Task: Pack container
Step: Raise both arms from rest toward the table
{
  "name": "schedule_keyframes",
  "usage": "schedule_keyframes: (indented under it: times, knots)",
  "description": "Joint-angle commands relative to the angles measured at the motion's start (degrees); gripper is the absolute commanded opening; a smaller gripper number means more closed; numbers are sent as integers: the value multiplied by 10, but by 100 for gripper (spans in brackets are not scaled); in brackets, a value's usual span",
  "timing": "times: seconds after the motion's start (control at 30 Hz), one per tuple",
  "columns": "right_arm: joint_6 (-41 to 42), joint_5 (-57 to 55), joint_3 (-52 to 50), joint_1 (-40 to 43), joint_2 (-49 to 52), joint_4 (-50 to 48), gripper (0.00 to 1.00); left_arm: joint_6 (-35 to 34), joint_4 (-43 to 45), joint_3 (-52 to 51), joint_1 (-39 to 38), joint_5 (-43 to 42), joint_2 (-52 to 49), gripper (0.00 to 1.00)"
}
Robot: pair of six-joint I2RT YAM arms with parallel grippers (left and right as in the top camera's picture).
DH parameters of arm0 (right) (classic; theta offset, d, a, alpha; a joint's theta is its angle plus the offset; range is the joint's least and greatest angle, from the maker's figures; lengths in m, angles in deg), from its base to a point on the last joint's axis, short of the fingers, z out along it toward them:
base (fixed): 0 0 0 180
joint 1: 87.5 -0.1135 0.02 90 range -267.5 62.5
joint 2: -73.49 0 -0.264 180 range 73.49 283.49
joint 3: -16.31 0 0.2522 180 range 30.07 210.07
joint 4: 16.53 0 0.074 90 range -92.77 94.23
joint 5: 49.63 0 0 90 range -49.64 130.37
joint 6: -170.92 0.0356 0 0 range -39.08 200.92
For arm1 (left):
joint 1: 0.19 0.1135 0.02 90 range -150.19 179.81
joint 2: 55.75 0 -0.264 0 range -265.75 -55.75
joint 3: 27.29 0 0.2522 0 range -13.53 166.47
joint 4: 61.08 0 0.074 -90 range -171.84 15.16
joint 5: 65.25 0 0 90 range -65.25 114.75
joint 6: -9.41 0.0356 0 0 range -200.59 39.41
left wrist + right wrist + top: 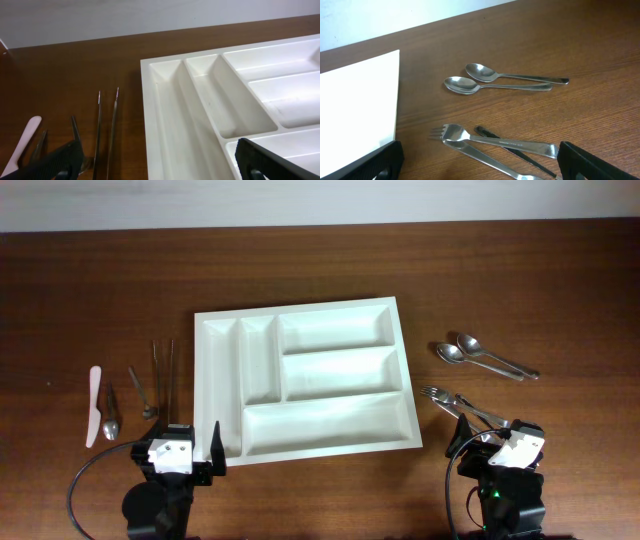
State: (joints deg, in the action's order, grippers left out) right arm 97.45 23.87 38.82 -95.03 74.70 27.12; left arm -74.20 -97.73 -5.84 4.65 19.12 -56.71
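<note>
Tray (330, 420) looks light, stiff, slick — best pinched at its rim; left claw (178, 443) and right claw (500, 438) gape empty.

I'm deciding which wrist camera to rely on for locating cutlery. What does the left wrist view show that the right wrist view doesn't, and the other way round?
Only the left wrist view: the inside of the container, its narrow slots empty, plus two thin metal rods and a pale flat utensil lying to its left.
Only the right wrist view: two spoons lying side by side, and nearer the camera a fork overlapping other cutlery.
Both: the white container, seen in the right wrist view only as a plain edge, and the brown wooden table.
</note>
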Motion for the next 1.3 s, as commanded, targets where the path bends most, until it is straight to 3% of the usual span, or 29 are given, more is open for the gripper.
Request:
schedule_keyframes:
  times: [0.0,0.47,0.63,0.77,0.93,1.1,1.27]
  knots:
    - [5,-3,-5,5,-5,-1,99,3,2,-9,-3,-6,7,99]
    - [5,5,-5,5,-5,-1,99,3,2,-9,-3,-7,7,99]
    - [5,109,-5,5,-5,-25,99,3,16,-9,-3,-31,7,99]
    - [5,206,0,5,-5,-34,99,3,28,0,-3,-111,7,99]
    - [5,207,36,5,9,-31,99,0,24,40,-3,-111,-11,99]
    - [4,182,128,5,119,-30,99,-30,-8,141,-3,-38,-89,99]
    - [-29,173,292,5,321,26,99,-30,-44,255,-3,10,-227,99]
